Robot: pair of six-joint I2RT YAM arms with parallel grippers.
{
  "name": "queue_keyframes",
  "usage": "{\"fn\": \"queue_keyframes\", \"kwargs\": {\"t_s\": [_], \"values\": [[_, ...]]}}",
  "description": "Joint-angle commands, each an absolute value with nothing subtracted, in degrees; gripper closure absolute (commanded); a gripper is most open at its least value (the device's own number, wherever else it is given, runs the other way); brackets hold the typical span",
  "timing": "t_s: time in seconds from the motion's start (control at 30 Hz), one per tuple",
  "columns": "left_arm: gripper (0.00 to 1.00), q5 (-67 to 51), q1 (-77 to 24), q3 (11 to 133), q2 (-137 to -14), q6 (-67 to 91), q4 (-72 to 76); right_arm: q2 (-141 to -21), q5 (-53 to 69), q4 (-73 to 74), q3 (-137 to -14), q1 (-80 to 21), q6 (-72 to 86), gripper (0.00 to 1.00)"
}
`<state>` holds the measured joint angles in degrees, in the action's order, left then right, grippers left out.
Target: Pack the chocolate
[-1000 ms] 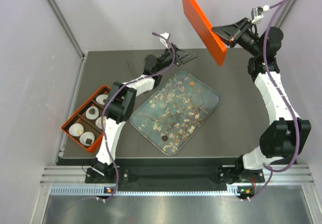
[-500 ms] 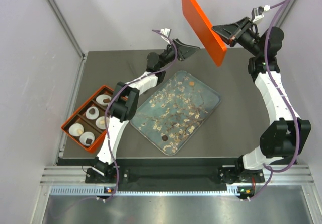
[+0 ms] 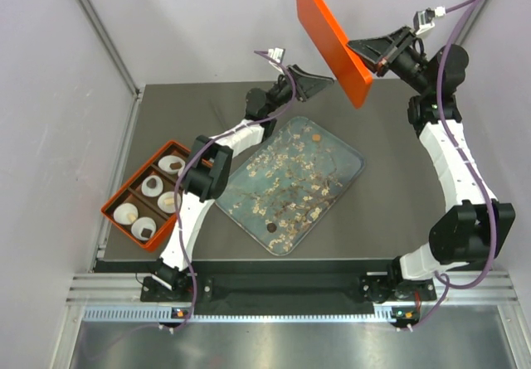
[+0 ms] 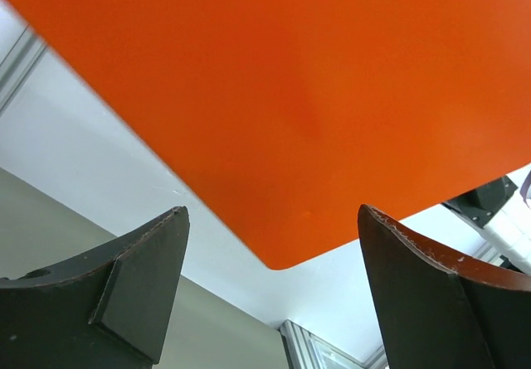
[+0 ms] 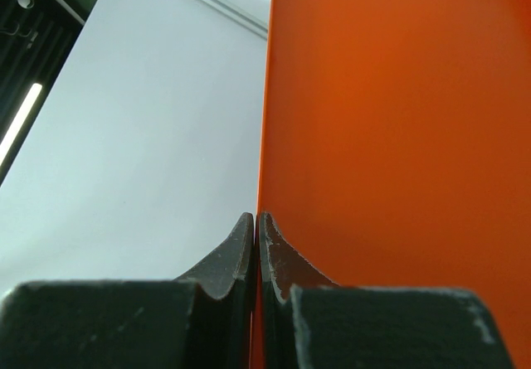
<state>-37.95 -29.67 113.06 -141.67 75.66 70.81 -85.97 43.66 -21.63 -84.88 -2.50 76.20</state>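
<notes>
**A:** While the right gripper [image 5: 258, 245] pinches the edge of the orange lid [image 3: 328, 33] high over the far side of the table [image 3: 390, 211], jaws tight on it, what does the left gripper [image 3: 319, 85] hold?

**B:** Nothing. Its jaws gape wide just under the lid's lower corner.

**A:** And the chocolate [image 3: 146, 232]?

**B:** Some pieces sit in paper cups [image 3: 126, 213] in the orange box [image 3: 133, 178] at left. A few lie among printed blossoms on the grey-green tray [image 3: 353, 157].

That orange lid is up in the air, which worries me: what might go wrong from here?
The lid is pinched only at its edge by the right jaws, so it may slip or swing. The open left jaws, pointed at it, may knock it loose toward the tray below.
</notes>
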Motion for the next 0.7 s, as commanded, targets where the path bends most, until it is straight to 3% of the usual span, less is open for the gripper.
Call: {"fn": "queue_keyframes", "kwargs": {"t_s": [0.0,0.27,0.67], "values": [[0.12,-36.91,-30.06,116.01,-142.91,76.11,76.11,-81.74,42.28,-28.30,-88.68,-3.95,76.55,1.00],[0.12,-35.08,-29.97,115.84,-143.61,78.66,80.32,-81.48,41.13,-28.91,-88.33,-5.88,76.99,1.00],[0.12,-30.15,-29.27,119.09,-147.13,88.32,96.06,-81.91,40.52,-38.84,-78.49,-6.59,83.05,1.00]]}}
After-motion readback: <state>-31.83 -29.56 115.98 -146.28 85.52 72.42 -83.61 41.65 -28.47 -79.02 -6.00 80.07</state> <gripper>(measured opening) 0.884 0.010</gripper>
